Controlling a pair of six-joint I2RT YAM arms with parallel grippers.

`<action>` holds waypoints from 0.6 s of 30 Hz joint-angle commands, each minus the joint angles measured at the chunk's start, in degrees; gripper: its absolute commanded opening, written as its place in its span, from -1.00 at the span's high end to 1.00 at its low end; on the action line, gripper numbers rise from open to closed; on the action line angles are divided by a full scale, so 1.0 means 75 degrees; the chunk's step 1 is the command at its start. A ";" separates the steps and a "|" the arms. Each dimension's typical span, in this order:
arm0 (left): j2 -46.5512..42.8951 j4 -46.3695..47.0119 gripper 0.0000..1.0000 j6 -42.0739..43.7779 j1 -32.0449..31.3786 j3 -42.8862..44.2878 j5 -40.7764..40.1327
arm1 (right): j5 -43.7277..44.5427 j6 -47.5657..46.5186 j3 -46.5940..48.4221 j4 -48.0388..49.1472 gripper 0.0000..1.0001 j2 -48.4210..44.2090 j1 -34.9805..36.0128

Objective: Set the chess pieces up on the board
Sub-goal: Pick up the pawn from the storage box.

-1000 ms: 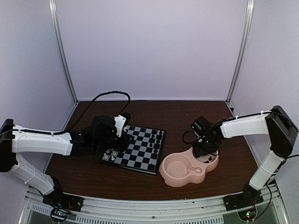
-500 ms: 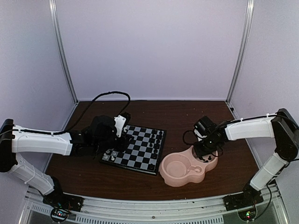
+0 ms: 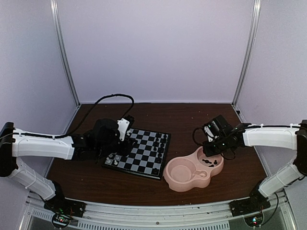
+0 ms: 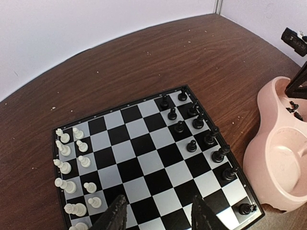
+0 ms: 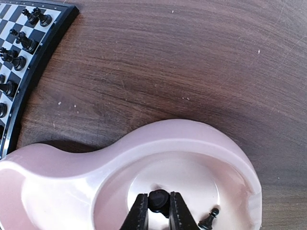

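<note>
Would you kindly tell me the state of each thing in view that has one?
left pincer: open, holding nothing.
right pincer: shut on a black piece.
board: lying flat, partly set up.
white pieces: standing in two rows at one edge.
placed black pieces: standing at the opposite edge, gaps left.
pink dish: upright, several loose chessmen in its small bowl.

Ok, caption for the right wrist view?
Right gripper closed on a black chess piece over the pink dish, another piece beside it.

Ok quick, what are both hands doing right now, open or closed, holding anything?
Left hand: open, empty, above the board.
Right hand: closed on a black chess piece over the pink dish.
</note>
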 commanded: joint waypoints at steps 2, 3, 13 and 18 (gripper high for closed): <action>-0.0159 0.0191 0.07 0.0098 0.0035 0.0152 -0.0115 | 0.0000 -0.0118 -0.0140 0.0184 0.72 -0.0523 -0.0023; -0.0171 0.0191 0.07 0.0081 0.0034 0.0143 -0.0147 | -0.0181 -0.0145 -0.0142 0.0200 0.72 -0.0581 -0.0022; -0.0360 -0.0013 0.07 -0.0243 0.0145 0.0180 -0.0366 | -0.0587 -0.0362 0.0614 0.0086 0.66 -0.0751 0.1021; -0.0997 -0.0188 0.07 -0.0602 0.0637 -0.0074 -0.0314 | -0.0533 -0.0350 0.1793 0.0032 0.65 0.0282 0.2220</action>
